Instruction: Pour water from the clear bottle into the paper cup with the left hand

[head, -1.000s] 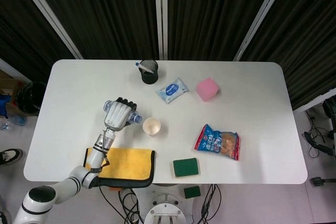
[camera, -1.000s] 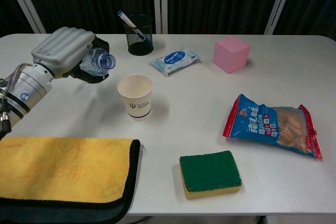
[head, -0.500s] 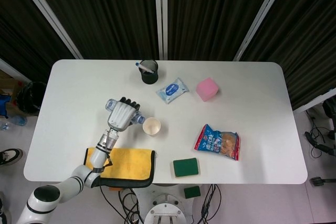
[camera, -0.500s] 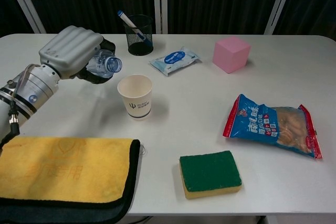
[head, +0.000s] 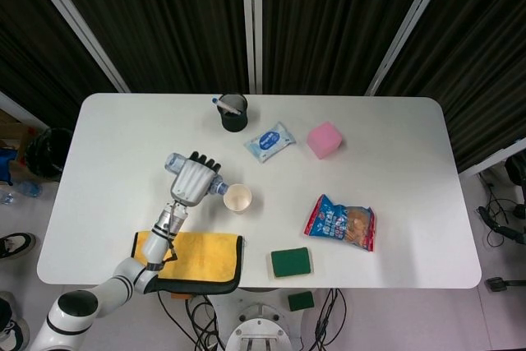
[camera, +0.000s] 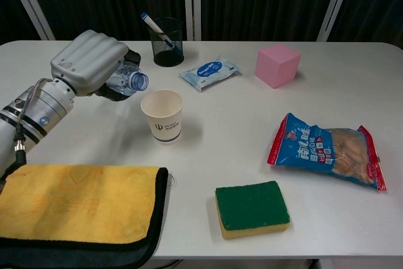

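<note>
A clear, ribbed plastic bottle point(camera: 128, 80) is held in a left hand point(camera: 88, 62) of smooth, matt grey plastic, beside a matt white paper cup point(camera: 162, 115). A soft yellow cloth point(camera: 75, 203), a rough green sponge point(camera: 252, 207), a glossy foil snack bag point(camera: 326, 149) and a black mesh pen holder point(camera: 167, 42) are seen on the smooth white table point(camera: 220, 124).

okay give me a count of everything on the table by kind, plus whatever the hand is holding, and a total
Bottle, held by the left hand: 1
Paper cup: 1
Pen holder: 1
Pen: 1
Wipes pack: 1
Pink cube: 1
Snack bag: 1
Sponge: 1
Yellow cloth: 1
Total: 9
</note>
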`<state>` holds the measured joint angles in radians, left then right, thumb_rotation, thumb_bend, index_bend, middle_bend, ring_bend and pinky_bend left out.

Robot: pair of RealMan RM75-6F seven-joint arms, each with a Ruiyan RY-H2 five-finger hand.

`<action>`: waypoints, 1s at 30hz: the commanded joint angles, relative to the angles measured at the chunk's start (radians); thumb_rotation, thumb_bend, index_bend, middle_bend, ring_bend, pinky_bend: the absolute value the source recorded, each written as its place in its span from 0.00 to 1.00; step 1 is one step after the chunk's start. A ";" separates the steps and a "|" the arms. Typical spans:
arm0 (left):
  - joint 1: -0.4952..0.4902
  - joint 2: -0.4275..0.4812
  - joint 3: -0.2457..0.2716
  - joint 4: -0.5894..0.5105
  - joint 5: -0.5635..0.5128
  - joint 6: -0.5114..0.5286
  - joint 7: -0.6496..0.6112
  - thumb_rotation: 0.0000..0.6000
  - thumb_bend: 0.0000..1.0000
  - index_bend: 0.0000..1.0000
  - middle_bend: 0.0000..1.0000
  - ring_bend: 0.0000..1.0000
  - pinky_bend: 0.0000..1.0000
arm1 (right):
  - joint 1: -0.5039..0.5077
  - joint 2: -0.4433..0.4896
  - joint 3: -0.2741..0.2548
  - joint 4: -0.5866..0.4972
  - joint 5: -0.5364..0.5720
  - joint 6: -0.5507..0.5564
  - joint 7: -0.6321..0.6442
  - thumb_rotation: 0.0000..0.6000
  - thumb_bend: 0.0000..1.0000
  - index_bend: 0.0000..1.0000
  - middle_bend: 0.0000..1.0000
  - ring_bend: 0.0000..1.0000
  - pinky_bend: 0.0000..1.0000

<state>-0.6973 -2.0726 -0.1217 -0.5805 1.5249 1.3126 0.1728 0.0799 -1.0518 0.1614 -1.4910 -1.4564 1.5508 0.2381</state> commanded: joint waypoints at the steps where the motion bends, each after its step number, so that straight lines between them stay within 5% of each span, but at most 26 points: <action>1: -0.003 -0.005 0.003 0.010 0.003 0.002 0.015 1.00 0.28 0.69 0.68 0.64 0.47 | 0.000 0.000 0.000 0.001 0.000 0.000 0.001 0.90 0.22 0.00 0.00 0.00 0.00; 30: -0.011 -0.008 0.019 0.039 0.013 0.011 0.063 1.00 0.28 0.69 0.68 0.64 0.46 | -0.001 0.002 0.002 0.001 -0.002 0.004 0.005 0.90 0.22 0.00 0.00 0.00 0.00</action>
<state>-0.7080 -2.0807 -0.1030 -0.5412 1.5379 1.3231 0.2355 0.0788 -1.0503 0.1636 -1.4895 -1.4582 1.5546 0.2427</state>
